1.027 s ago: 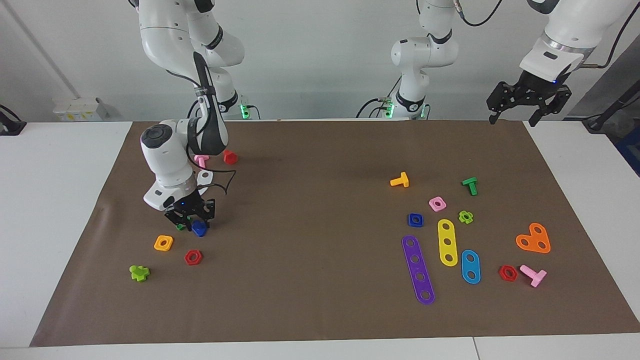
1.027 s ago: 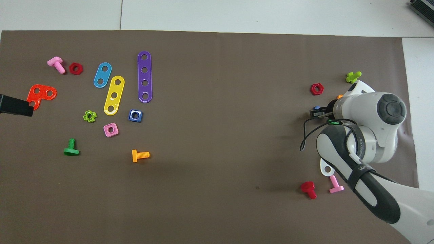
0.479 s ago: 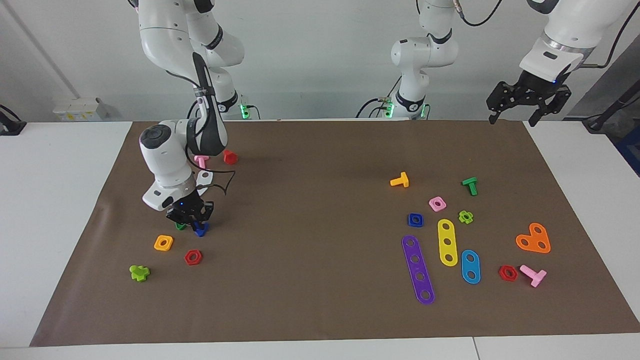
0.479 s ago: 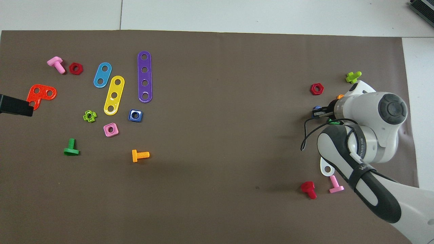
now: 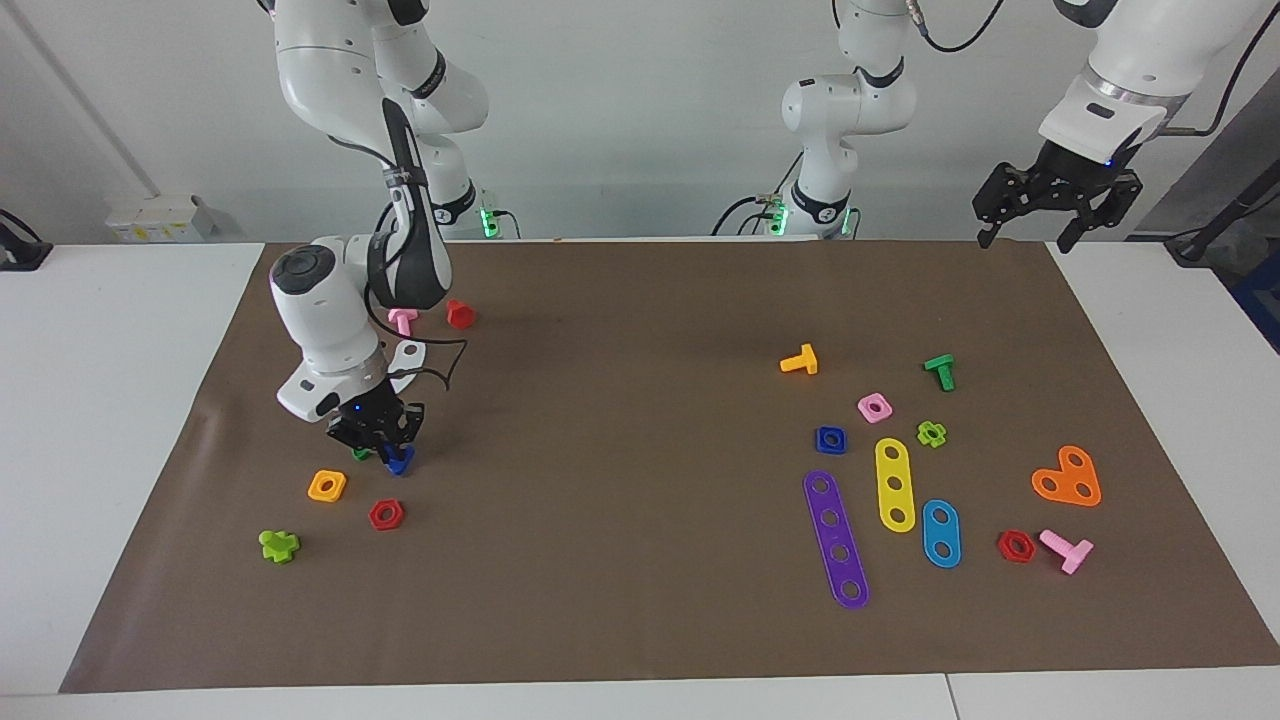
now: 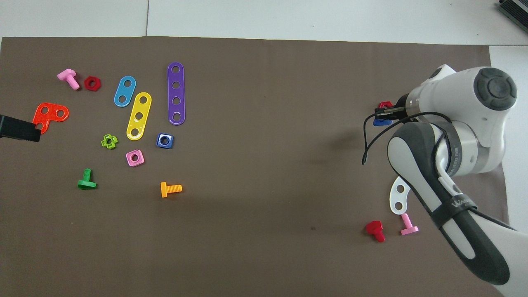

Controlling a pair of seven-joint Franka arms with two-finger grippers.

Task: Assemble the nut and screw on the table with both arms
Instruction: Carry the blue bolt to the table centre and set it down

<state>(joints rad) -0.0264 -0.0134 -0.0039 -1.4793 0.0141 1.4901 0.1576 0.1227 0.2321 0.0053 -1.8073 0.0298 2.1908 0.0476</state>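
Observation:
The dark-blue screw [image 5: 399, 459] [image 6: 381, 122] is toward the right arm's end of the brown mat, well above the mat. My right gripper [image 5: 392, 448] [image 6: 383, 115] is shut on it; it has left the mat. The dark-blue square nut [image 5: 830, 439] [image 6: 164, 140] lies flat among the coloured parts toward the left arm's end. My left gripper [image 5: 1025, 240] waits open in the air over the mat's corner by its own base, holding nothing; only its black tip [image 6: 18, 128] shows in the overhead view.
Around the screw lie a green nut [image 5: 360, 453], an orange square nut [image 5: 327, 486], a red hex nut [image 5: 386, 514] and a lime piece [image 5: 279, 545]. By the blue nut lie a pink square nut [image 5: 874, 407], a purple strip [image 5: 836, 538] and a yellow strip [image 5: 896, 484].
My right gripper has closed on the blue screw. Its wrist has since swung toward the table's edge, and gripper and screw stand higher in the overhead view. The left arm has not moved.

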